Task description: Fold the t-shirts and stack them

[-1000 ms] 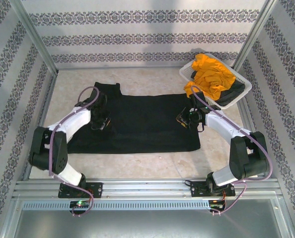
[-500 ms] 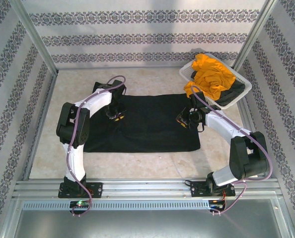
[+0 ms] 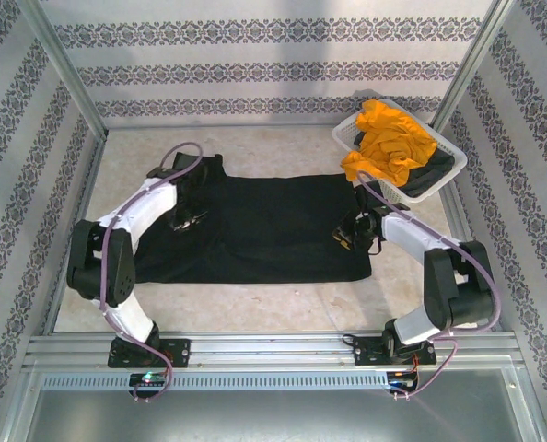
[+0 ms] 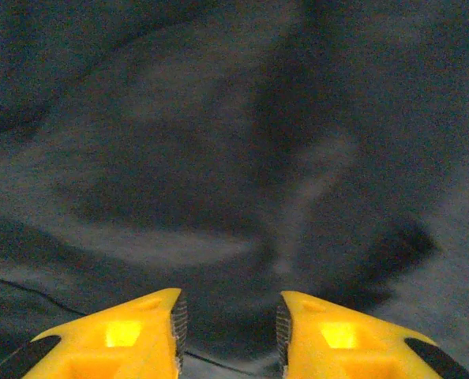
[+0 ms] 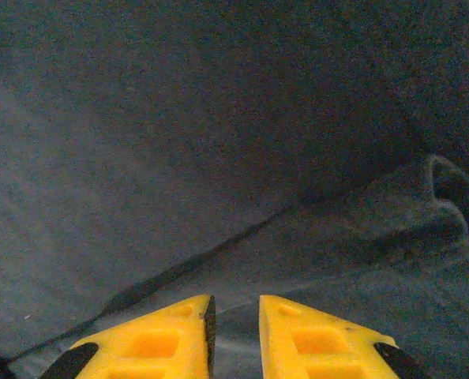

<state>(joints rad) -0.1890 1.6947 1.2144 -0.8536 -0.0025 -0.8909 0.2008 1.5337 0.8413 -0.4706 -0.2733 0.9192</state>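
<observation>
A black t-shirt (image 3: 264,230) is shown spread flat on the table (image 3: 255,308), directly beneath both grippers. The left gripper (image 4: 228,308) is held just above rumpled cloth, with one sleeve just beyond it; its jaws are parted moderately and nothing is gripped. The right gripper (image 5: 234,304) is set low over a folded seam at the shirt's opposite edge. Its jaws are drawn to a narrow gap, and no cloth is seen caught between them. An orange t-shirt (image 3: 389,138) and another dark t-shirt (image 3: 436,170) are heaped in a white basket (image 3: 340,136), beyond the right gripper and to its right. For a clean fold, the two edges are best pinched at matching points. They would then be lifted together and carried across evenly, so that the cloth is neither dragged nor bunched.
</observation>
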